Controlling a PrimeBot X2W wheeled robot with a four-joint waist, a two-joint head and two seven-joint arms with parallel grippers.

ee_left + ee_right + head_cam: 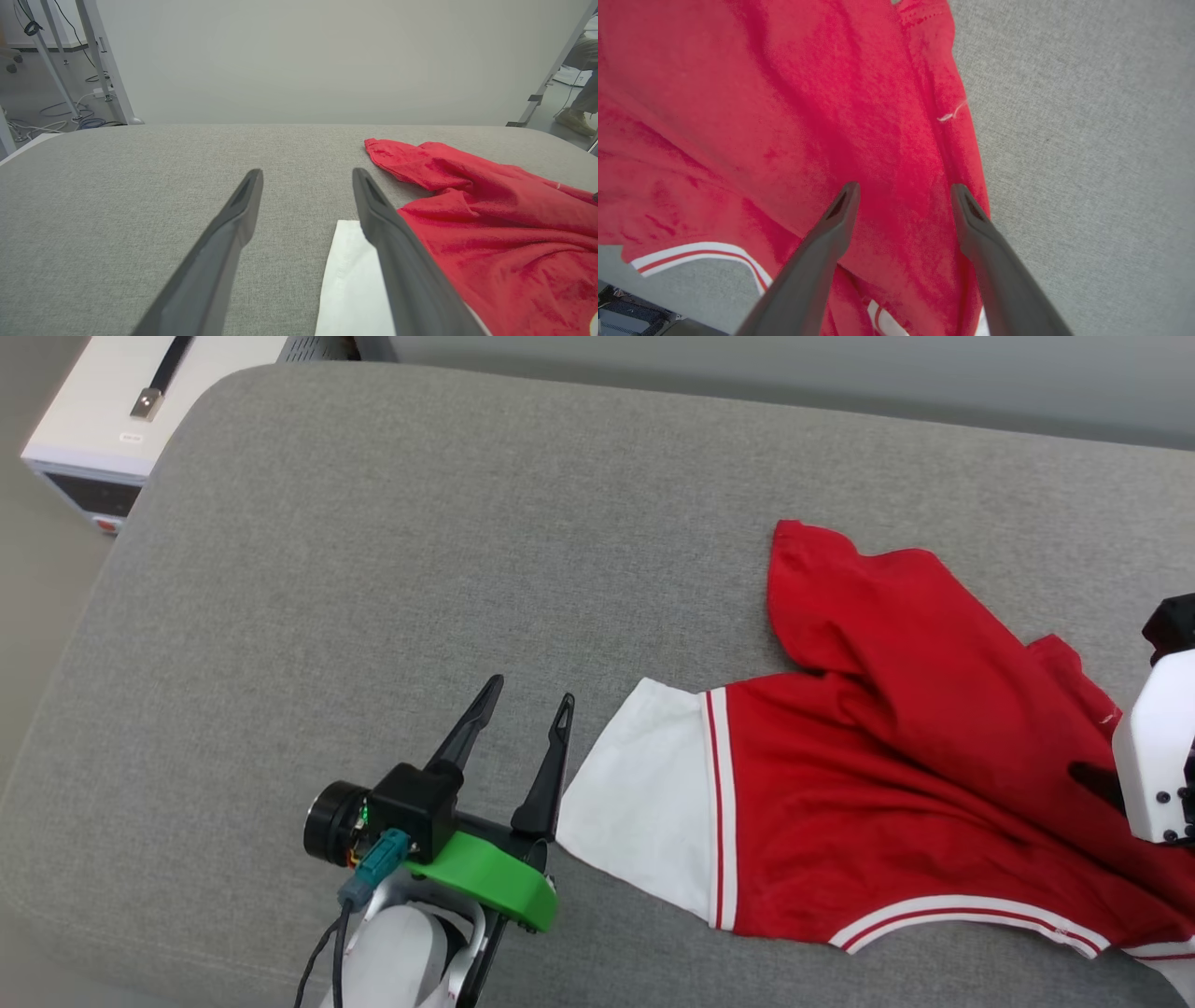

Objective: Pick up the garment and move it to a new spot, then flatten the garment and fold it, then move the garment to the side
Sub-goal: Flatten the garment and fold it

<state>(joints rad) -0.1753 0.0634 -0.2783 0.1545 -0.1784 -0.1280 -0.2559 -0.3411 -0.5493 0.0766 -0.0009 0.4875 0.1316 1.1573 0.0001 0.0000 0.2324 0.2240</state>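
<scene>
The jersey (887, 784) lies crumpled on the cushion's (373, 569) right side, with its white sleeve (639, 784) just beside the left gripper (530, 691), which is spread and empty. The right gripper (904, 187) is spread too, over red cloth. The left wrist view catches someone's shoe (572, 122), the head view a white box (103, 411).

The left and far parts of the grey surface (373, 569) lie bare, open for a pass. The crumpled shirt (887, 784) takes up the near right part, its folds raised. A white box (103, 420) stands beyond the far left corner, well apart from the shirt.
</scene>
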